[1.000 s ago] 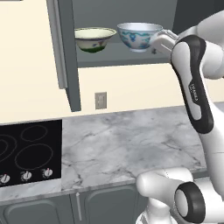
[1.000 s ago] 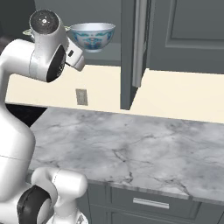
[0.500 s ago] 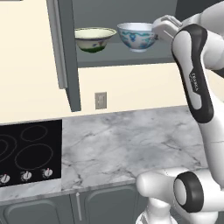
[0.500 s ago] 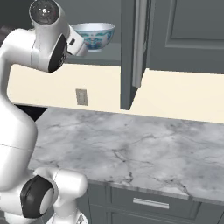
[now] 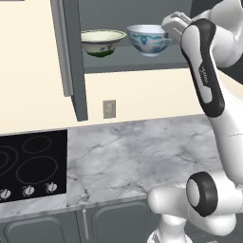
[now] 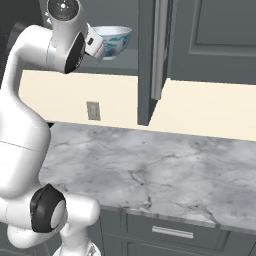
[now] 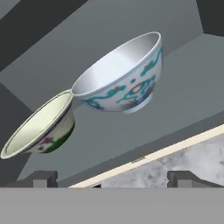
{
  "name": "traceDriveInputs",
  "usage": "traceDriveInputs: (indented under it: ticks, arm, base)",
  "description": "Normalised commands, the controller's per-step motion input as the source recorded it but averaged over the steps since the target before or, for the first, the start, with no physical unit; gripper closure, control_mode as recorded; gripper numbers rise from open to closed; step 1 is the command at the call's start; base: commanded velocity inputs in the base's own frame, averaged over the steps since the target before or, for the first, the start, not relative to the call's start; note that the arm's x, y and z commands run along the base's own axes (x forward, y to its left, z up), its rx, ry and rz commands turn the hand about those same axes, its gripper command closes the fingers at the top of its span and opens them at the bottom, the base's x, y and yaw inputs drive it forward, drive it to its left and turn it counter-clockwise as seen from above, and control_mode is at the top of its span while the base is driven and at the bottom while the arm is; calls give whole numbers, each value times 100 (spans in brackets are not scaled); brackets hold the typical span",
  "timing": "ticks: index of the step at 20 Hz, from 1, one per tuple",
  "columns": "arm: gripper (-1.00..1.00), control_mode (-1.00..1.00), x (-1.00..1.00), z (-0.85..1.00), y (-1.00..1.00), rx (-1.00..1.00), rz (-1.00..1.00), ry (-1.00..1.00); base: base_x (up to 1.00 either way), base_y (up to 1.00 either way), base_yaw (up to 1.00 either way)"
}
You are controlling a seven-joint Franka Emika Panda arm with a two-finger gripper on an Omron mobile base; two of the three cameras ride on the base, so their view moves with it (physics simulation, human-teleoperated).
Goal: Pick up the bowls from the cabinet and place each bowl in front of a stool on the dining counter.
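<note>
Marble countertop (image 5: 142, 156) runs below the open cabinet (image 5: 71, 57), with a black cooktop (image 5: 28, 163) at its left end. On the cabinet's grey shelf (image 5: 137, 64) sit both bowls side by side: the blue-patterned bowl (image 5: 147, 39) and the pale green bowl (image 5: 102, 42). The gripper (image 7: 111, 179) hovers just beside the blue-patterned bowl, fingers spread wide, grasping nothing.
</note>
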Motion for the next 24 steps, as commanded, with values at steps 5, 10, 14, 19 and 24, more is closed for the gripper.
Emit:
traceDriveInputs:
  ticks: [5, 10, 14, 19, 24]
  arm:
    - [-100, -100, 57, 0, -3, 0, -2, 0]
    - [-100, -100, 65, 0, -5, 0, -3, 0]
    - [-100, -100, 72, 0, -5, 0, -5, 0]
    - [-100, -100, 62, 0, 0, 0, -6, 0]
    - [-100, -100, 41, 0, 0, 0, -5, 0]
  base:
    - [0, 0, 0]
    - [0, 0, 0]
    - [0, 0, 0]
    - [0, 0, 0]
    - [0, 0, 0]
